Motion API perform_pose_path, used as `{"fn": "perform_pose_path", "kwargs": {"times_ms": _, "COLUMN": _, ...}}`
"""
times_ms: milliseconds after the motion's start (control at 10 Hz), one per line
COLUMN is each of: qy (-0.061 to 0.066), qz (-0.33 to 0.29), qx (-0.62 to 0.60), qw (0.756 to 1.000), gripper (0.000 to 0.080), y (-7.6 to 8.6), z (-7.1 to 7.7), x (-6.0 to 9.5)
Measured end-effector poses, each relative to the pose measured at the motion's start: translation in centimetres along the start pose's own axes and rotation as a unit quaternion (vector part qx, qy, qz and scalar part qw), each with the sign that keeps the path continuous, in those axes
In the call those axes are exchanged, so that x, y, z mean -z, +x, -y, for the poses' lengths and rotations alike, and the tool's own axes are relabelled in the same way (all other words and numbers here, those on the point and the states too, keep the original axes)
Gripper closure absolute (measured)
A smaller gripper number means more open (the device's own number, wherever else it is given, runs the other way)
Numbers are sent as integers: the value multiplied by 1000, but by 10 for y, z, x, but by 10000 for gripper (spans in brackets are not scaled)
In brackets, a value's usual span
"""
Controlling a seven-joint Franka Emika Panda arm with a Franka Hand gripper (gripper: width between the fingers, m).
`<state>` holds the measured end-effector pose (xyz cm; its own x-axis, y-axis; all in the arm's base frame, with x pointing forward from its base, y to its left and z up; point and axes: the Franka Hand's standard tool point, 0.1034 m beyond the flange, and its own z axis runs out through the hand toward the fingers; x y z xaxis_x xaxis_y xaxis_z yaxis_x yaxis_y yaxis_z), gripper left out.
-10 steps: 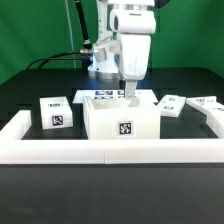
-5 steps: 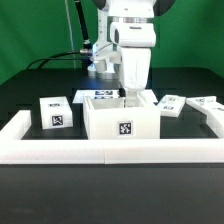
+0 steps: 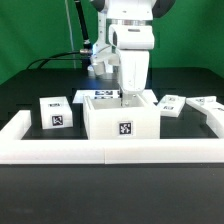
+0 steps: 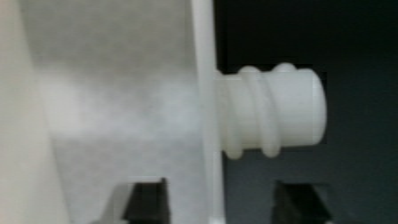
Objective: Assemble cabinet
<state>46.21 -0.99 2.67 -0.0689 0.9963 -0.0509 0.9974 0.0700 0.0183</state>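
Apparently a grasp of the body (image 3: 120,122) is being set up: its far wall (image 4: 196,100) is straddled by the gripper (image 3: 124,96), whose fingers (image 4: 146,200) are spread, not clamped. Closing on that wall is called for next. The body is set against the border wall (image 3: 40,150), open side up, long axis across the exterior view.

**Gripper lower over the box**

Over the last second I see that the gripper (image 3: 123,95) has come down toward the back wall of the box (image 3: 120,128). A second ago its fingers showed as a long thin stalk; now only a short stub shows below the hand. The tip has not slid sideways in the exterior view. Nearly all of this came in the first half second.
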Motion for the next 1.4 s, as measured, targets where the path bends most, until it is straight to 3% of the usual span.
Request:
{"fn": "perform_pose_path", "kwargs": {"times_ms": 100, "qy": 0, "qz": 0, "qx": 0, "qw": 1000, "gripper": 574, "y": 0, "z": 0, "x": 0}}
{"fn": "perform_pose_path", "kwargs": {"times_ms": 200, "qy": 0, "qz": 0, "qx": 0, "qw": 1000, "gripper": 736, "y": 0, "z": 0, "x": 0}}
{"fn": "perform_pose_path", "kwargs": {"times_ms": 300, "qy": 0, "qz": 0, "qx": 0, "qw": 1000, "gripper": 766, "y": 0, "z": 0, "x": 0}}
{"fn": "perform_pose_path", "kwargs": {"times_ms": 800, "qy": 1, "qz": 0, "qx": -5, "qw": 1000, "gripper": 766, "y": 1, "z": 0, "x": 0}}
{"fn": "perform_pose_path", "kwargs": {"times_ms": 1200, "qy": -4, "qz": -6, "qx": -15, "qw": 1000, "gripper": 765, "y": 48, "z": -14, "x": 2}}
{"fn": "perform_pose_path", "kwargs": {"times_ms": 1400, "qy": 4, "qz": -1, "qx": 1, "qw": 1000, "gripper": 765, "y": 68, "z": -29, "x": 3}}
